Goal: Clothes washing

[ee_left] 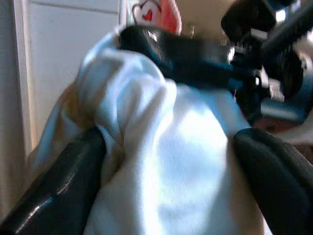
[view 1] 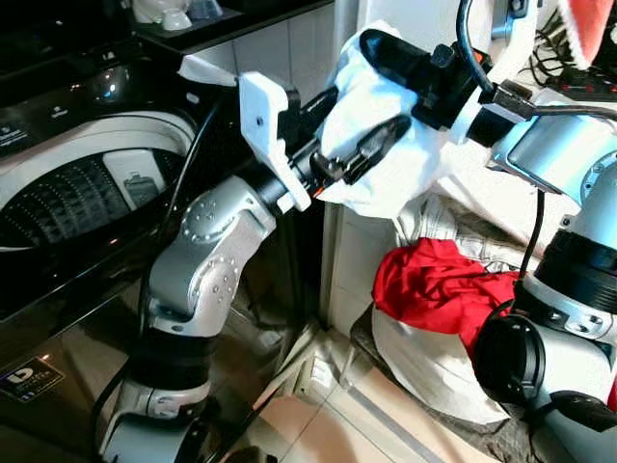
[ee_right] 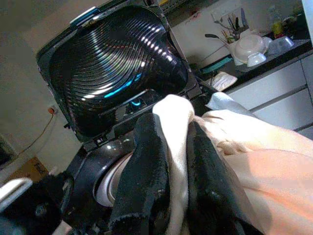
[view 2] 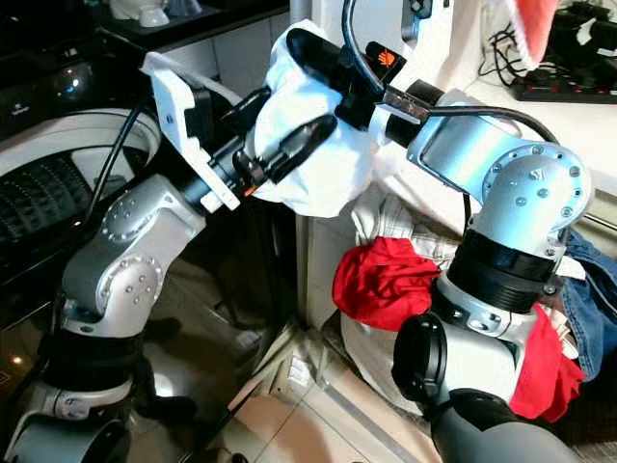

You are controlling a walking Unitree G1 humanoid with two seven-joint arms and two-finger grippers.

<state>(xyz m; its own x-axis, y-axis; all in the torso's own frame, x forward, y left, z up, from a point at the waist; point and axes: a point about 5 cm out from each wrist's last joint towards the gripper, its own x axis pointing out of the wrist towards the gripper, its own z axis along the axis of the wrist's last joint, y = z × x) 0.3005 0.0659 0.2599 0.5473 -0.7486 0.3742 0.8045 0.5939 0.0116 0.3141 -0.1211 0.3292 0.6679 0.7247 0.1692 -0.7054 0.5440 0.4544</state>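
A crumpled white cloth garment point(view 1: 386, 145) hangs bunched in mid-air, at 3 o'clock of the open black top-loading washing machine point(view 1: 67, 193).

The left wrist view was blurred. The white cloth point(view 1: 386, 145) hid part of the right gripper point(view 1: 386, 53). The washer drum point(view 1: 77, 193) was cut off at frame edge.

Tiled floor point(view 1: 347, 415) carries the washing machine point(view 1: 67, 193). Just right of it, a clothes heap point(view 1: 434, 357) with a red garment point(view 1: 434, 285) on top.
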